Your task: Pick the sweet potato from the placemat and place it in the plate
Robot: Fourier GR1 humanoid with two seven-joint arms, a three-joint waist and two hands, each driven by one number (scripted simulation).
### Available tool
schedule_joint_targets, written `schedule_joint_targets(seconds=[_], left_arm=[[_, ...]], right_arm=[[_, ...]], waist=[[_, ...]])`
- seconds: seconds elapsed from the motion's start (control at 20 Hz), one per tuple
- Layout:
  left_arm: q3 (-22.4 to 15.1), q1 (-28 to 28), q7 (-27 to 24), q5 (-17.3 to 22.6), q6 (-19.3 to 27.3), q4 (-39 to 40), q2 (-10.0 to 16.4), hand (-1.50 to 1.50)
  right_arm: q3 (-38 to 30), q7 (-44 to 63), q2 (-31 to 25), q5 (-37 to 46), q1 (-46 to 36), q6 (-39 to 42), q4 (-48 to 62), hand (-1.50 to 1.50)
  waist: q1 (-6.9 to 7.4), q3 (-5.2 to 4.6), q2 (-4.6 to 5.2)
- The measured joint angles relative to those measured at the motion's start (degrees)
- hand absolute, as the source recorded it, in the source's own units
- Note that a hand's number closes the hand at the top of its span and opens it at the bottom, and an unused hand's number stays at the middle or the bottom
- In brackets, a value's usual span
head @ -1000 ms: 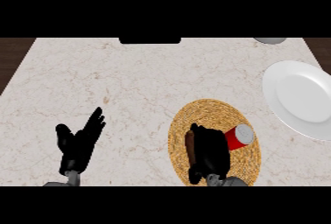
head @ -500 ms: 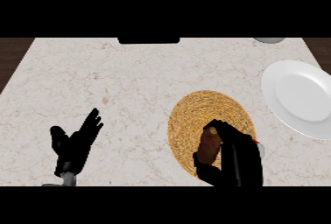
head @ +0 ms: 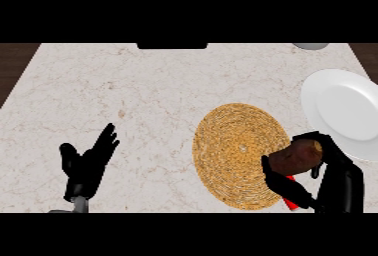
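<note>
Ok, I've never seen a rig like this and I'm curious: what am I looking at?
One picture, taken from a humanoid robot's head, looking steeply down at a pale kitchen counter. The black shapes are its hands. The left hand rests open at lower left. The right hand curls round a brown sweet potato over the right edge of a round woven placemat. A white plate lies further right. A small red object peeks from under the right hand.

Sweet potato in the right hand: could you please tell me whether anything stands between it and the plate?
Nothing visible does. The right hand holds the sweet potato at the placemat's right edge, near the plate's lower left rim, with no object between them. A red item lies lower, off that path.
</note>
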Motion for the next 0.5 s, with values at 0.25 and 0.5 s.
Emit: schedule_joint_targets(seconds=[0.25, 0.5], left_arm=[[0.11, -0.43, 0.9, -0.12, -0.6, -0.08, -0.06, 0.0], [0.42, -1.17, 1.54, -0.47, -0.67, 0.22, -0.34, 0.0]], right_arm=[[-10.59, -10.28, -4.3, -14.33, -1.68, -5.63, 7.32, 1.5], [-20.49, -20.14, -7.82, -23.64, -6.81, -8.66, 19.3, 1.5]], waist=[[0.34, -0.01, 0.11], [0.69, 0.03, 0.17]])
